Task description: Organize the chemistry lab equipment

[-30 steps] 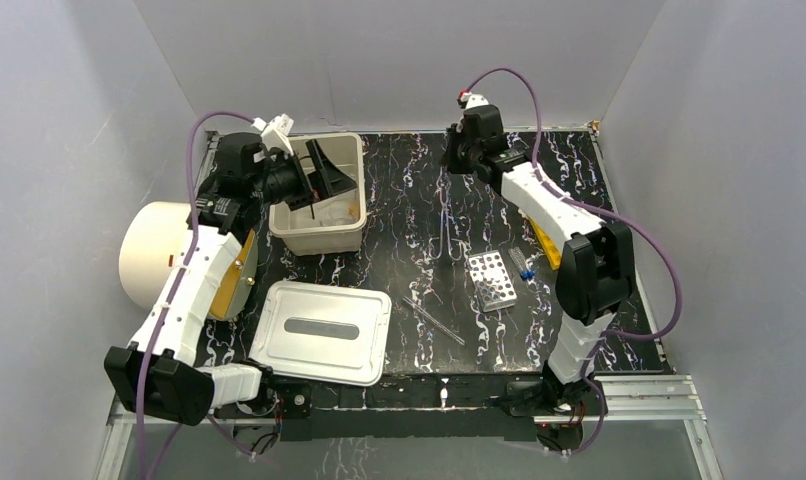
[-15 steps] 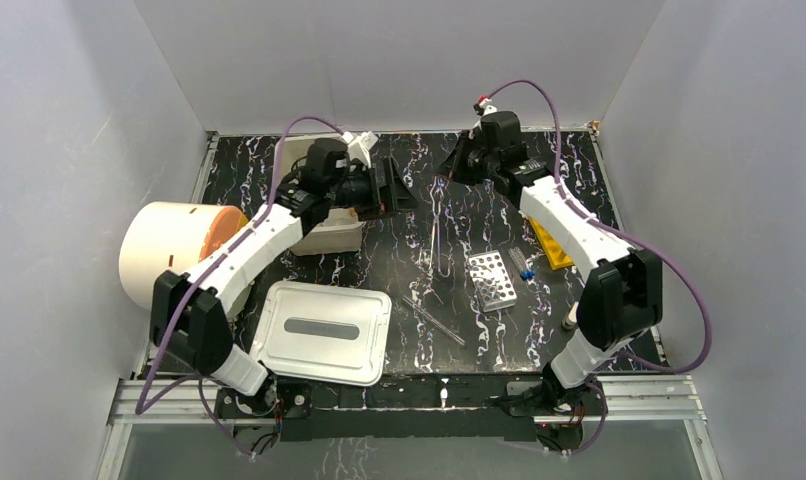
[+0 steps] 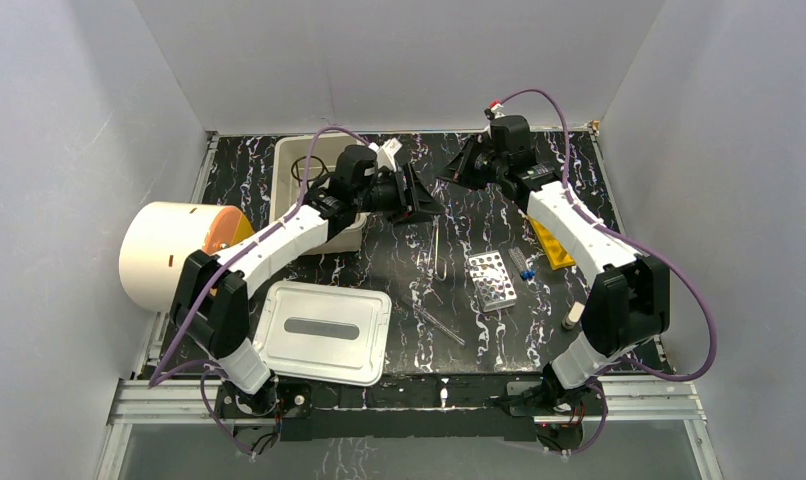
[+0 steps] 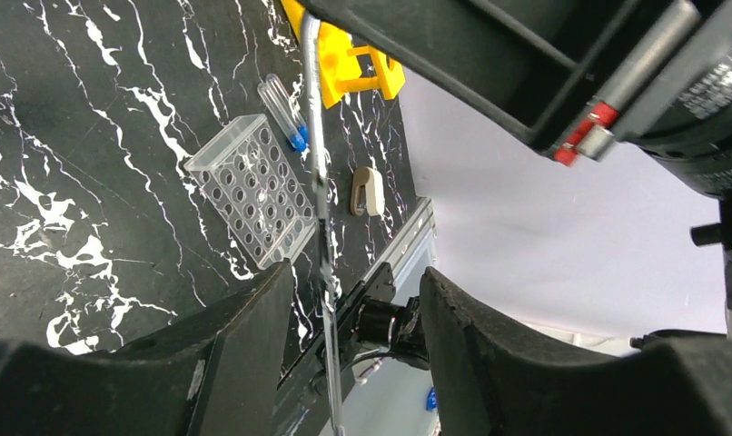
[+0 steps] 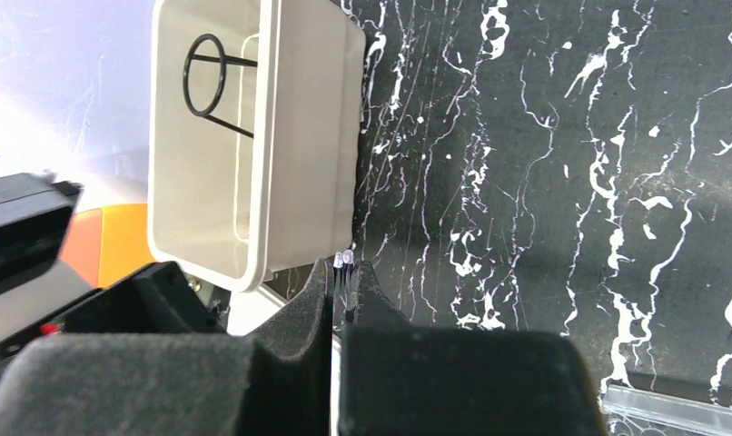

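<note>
Vials (image 4: 284,110): two; perforated rack (image 4: 252,193): one; yellow rack (image 4: 351,65): one; tongs (image 4: 319,195): one.

No text, label, brand, number or sign is showing legibly in any view; nothing readable is appearing on the perforated rack (image 4: 253,195) just beyond the left fingers (image 4: 226,363).

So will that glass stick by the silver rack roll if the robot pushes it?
Probably: the glass rod looks thin and smooth, lying flat on the table, so a sideways push should roll it. Clear glass that thin may snap easily.
</note>
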{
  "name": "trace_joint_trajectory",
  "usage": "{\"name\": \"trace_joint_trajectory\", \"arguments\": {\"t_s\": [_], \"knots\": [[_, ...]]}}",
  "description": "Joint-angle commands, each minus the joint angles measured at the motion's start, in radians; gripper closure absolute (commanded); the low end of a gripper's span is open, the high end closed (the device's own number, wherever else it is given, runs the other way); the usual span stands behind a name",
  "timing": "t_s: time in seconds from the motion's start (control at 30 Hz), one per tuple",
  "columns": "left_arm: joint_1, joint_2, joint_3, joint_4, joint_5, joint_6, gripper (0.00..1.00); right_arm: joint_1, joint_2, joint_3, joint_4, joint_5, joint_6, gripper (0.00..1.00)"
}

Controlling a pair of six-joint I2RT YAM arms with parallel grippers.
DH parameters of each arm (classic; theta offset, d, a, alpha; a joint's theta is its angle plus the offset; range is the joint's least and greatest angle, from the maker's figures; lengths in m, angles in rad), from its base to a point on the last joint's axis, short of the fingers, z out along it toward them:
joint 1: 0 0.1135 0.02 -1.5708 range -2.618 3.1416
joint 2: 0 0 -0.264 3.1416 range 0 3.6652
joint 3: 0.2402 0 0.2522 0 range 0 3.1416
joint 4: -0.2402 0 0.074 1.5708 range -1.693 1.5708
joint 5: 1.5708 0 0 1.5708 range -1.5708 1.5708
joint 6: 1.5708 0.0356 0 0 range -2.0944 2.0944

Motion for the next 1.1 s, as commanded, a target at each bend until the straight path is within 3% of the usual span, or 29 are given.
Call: {"name": "trace_joint_trajectory", "arguments": {"t_s": [0.0, 0.2, 0.4, 0.5, 0.6, 0.67, 0.7, 0.73, 0.8, 0.83, 0.9, 1.07], "knots": [[-0.016, 0.013, 0.012, 0.032, 0.005, -0.055, 0.49, -0.012, -0.044, 0.005, 0.079, -0.05, 0.041, 1.0], [-0.023, 0.029, 0.032, -0.028, -0.028, -0.032, 0.49, -0.02, -0.044, -0.003, 0.095, -0.077, 0.053, 1.0], [-0.037, 0.036, 0.062, -0.036, -0.024, -0.014, 0.77, -0.022, -0.044, -0.009, 0.1, -0.083, 0.047, 1.0], [-0.043, 0.022, 0.066, -0.037, -0.053, 0.004, 0.83, -0.023, -0.048, -0.009, 0.103, -0.077, 0.038, 1.0], [-0.043, 0.034, 0.077, -0.043, -0.036, 0.017, 1.0, -0.022, -0.049, -0.004, 0.108, -0.08, 0.039, 1.0], [-0.043, 0.035, 0.084, -0.053, -0.036, 0.025, 1.0, -0.022, -0.045, 0.006, 0.104, -0.082, 0.039, 1.0], [-0.043, 0.034, 0.087, -0.056, -0.037, 0.031, 1.0, -0.023, -0.044, 0.011, 0.103, -0.085, 0.037, 0.91], [-0.044, 0.029, 0.091, -0.061, -0.039, 0.037, 1.0, -0.022, -0.047, 0.009, 0.106, -0.087, 0.034, 0.74], [-0.043, 0.017, 0.104, -0.081, -0.047, 0.055, 1.0, -0.024, -0.068, -0.013, 0.134, -0.085, 0.03, 0.5], [-0.043, 0.011, 0.113, -0.1, -0.053, 0.072, 1.0, -0.027, -0.083, -0.025, 0.149, -0.08, 0.027, 0.43], [-0.042, -0.001, 0.143, -0.161, -0.083, 0.121, 1.0, -0.033, -0.103, -0.03, 0.157, -0.077, 0.017, 0.34], [-0.004, -0.03, 0.225, -0.332, -0.153, 0.223, 1.0, -0.05, -0.139, -0.01, 0.139, -0.076, -0.01, 0.26]]}}
